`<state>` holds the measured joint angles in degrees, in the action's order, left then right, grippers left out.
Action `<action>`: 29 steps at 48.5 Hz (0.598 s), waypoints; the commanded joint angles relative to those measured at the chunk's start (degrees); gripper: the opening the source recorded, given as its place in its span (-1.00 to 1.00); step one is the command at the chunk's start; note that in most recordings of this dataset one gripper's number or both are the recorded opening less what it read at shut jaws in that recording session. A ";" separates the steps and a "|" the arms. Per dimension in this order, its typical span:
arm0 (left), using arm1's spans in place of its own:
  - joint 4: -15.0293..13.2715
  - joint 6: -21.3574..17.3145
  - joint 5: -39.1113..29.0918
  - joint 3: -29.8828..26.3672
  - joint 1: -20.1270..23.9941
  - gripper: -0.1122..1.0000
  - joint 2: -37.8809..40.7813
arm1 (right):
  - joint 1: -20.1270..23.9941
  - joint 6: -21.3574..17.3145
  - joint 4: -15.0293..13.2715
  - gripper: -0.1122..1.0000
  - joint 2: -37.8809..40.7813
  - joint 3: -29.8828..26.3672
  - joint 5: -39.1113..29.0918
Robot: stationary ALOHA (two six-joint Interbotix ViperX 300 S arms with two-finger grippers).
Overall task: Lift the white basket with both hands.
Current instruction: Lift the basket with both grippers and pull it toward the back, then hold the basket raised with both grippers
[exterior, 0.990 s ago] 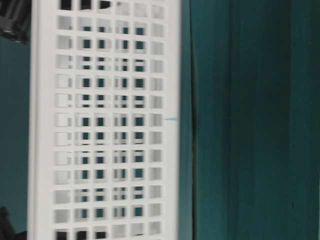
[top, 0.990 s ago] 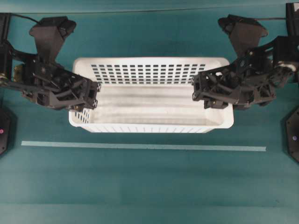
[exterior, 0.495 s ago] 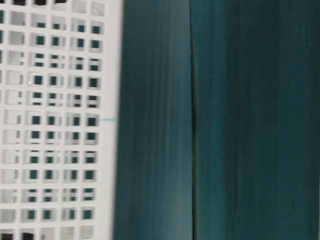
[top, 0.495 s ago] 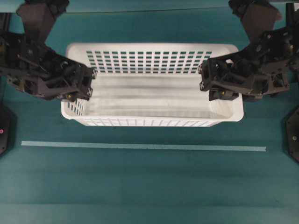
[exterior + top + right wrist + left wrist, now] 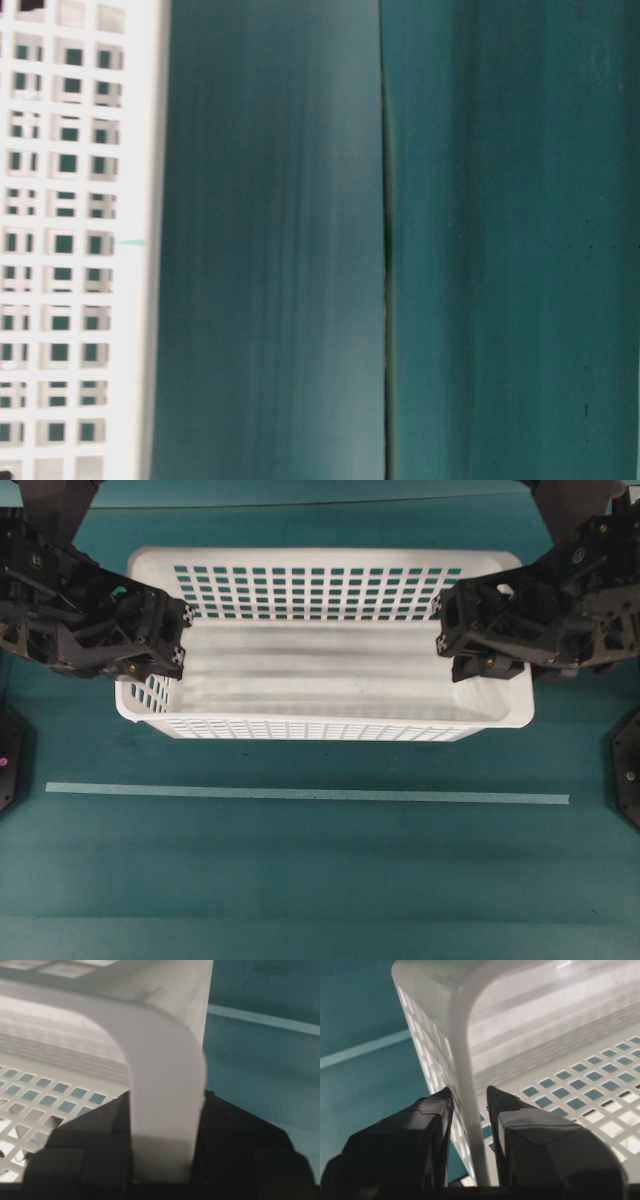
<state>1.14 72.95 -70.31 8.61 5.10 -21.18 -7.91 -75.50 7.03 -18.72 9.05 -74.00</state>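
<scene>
The white basket [image 5: 320,730] hangs level above the teal table, held at both short ends. On the left end wall my left gripper [image 5: 178,640] is shut, one finger outside the wall and one inside. The left wrist view shows the rolled rim [image 5: 465,1075] pinched between the black fingertips [image 5: 445,1097]. My right gripper [image 5: 447,630] is shut on the right end rim, and the right wrist view shows the white rim [image 5: 165,1110] filling the gap between its jaws. The table-level view catches only a slotted wall [image 5: 70,240] at the left. The basket is empty.
A pale tape line [image 5: 300,795] runs across the table in front of the basket. Black flat-footed brackets sit at the left edge [image 5: 8,760] and the right edge [image 5: 628,770]. A seam [image 5: 385,240] crosses the teal surface in the table-level view.
Both grippers have risen with the basket. It looks larger and further back in the overhead view. Its slotted wall has slid left in the table-level view.
</scene>
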 commanded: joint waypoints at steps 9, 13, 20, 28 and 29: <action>0.35 -0.97 0.00 -3.52 0.00 -0.42 -0.70 | 1.76 0.97 -0.18 -0.48 -1.23 -6.59 -2.02; 0.35 -0.97 -0.09 -4.13 0.00 -0.42 -0.62 | 1.93 0.97 -0.62 -0.48 -1.23 -7.65 -2.46; 0.35 -1.05 -1.58 -5.89 -0.09 -0.42 -0.44 | 2.20 0.97 -0.62 -0.48 -1.23 -9.32 -3.43; 0.35 -1.05 -4.13 -7.91 -0.09 -0.42 -0.35 | 2.46 0.97 -0.62 -0.48 -1.23 -12.13 -5.10; 0.35 -1.05 -4.31 -8.17 -0.09 -0.42 -0.35 | 2.46 0.97 -0.70 -0.48 -1.23 -12.39 -5.27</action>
<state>1.14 73.04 -73.74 2.20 5.01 -21.45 -7.47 -75.59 5.98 -18.63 0.62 -79.37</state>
